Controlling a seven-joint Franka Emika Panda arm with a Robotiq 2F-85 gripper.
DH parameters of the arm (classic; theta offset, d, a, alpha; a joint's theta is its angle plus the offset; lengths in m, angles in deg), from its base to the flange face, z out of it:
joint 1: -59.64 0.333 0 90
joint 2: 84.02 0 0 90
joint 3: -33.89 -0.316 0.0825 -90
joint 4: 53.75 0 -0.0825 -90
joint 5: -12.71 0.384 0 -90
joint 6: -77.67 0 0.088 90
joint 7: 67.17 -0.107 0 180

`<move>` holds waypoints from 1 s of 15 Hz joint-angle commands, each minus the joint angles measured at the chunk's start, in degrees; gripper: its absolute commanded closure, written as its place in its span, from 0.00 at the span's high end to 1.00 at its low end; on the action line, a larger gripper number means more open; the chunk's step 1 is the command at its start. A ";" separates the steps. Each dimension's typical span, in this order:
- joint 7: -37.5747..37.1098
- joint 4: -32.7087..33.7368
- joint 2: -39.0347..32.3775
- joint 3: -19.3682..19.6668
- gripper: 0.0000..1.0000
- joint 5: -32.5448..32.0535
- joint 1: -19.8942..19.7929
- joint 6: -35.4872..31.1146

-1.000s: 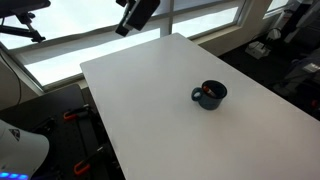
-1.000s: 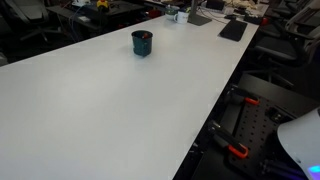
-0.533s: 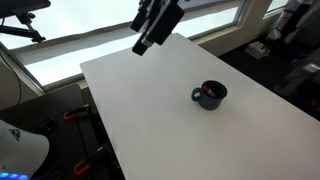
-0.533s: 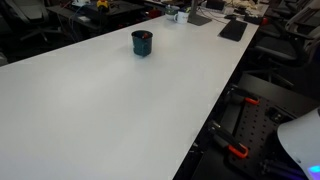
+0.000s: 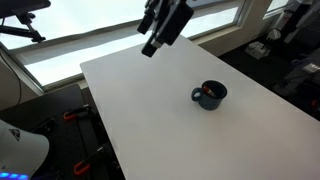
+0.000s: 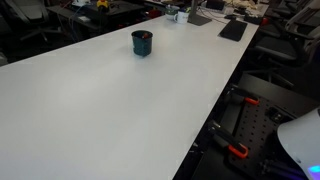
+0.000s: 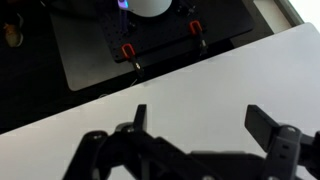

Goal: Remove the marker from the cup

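The dark navy cup (image 5: pixel 210 95) stands on the white table (image 5: pixel 150 100), handle to one side; it also shows in an exterior view (image 6: pixel 142 43). A small reddish-orange bit of the marker (image 5: pixel 207 92) shows inside its rim. My gripper (image 5: pixel 152 47) hangs in the air above the table's far part, well away from the cup. In the wrist view the gripper (image 7: pixel 200 115) is open and empty over bare table; the cup is out of that view.
Window ledge behind the table (image 5: pixel 90 45). Dark floor and robot base parts with red clamps (image 7: pixel 127 52) beyond the table edge. A keyboard-like item (image 6: pixel 233 30) and small objects (image 6: pixel 175 14) lie at the table's far end.
The arm has swung across the far edge of the table toward the cup's side and lowered a little. The cup and marker have not moved.
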 commanded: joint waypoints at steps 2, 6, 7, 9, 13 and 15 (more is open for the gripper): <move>-0.90 1.18 -3.36 -1.42 1.00 -4.14 -0.21 -10.99; -0.56 2.52 -7.63 -1.85 1.00 -6.55 -0.16 -18.29; -0.40 3.06 -8.82 -1.91 1.00 -6.73 -0.21 -19.36; 0.01 5.11 -11.85 -1.97 1.00 -6.54 -0.45 -20.05; 0.22 5.16 -13.28 -1.96 1.00 -5.95 -0.74 -19.79; 0.27 6.29 -14.66 -1.95 1.00 -5.96 -0.90 -19.72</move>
